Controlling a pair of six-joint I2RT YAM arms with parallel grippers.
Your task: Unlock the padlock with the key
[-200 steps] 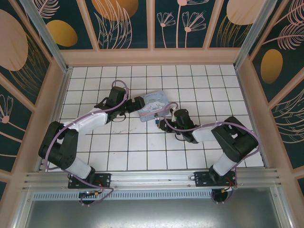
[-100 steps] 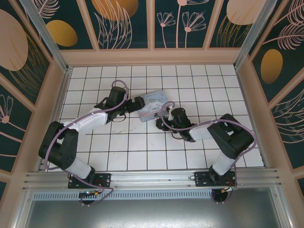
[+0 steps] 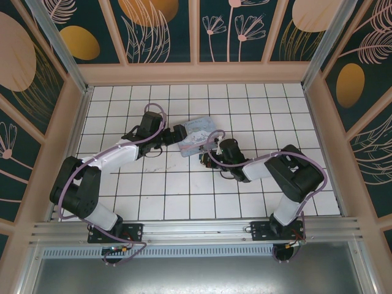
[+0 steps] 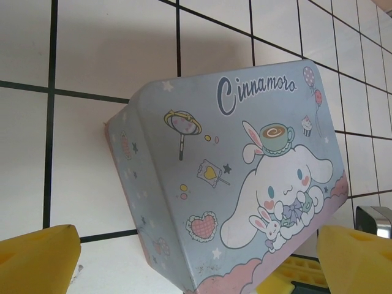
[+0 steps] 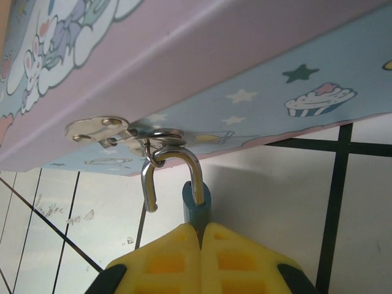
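The right wrist view shows the right tool (image 5: 201,233) pinched shut right by the teal padlock (image 5: 196,199). Its shackle (image 5: 174,165), one leg free, hangs from the hasp (image 5: 113,130) of the tin (image 5: 257,55). The left wrist view shows the left tool (image 4: 196,260) gaping wide at the tin, holding nothing. From above: white tiled worktop (image 3: 184,190), floral walls (image 3: 165,30).

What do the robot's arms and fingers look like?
The left arm and right arm have black joints, white middle parts and thin purple cables. The left fingers are bright yellow; the right fingers too, with a waffle grid.
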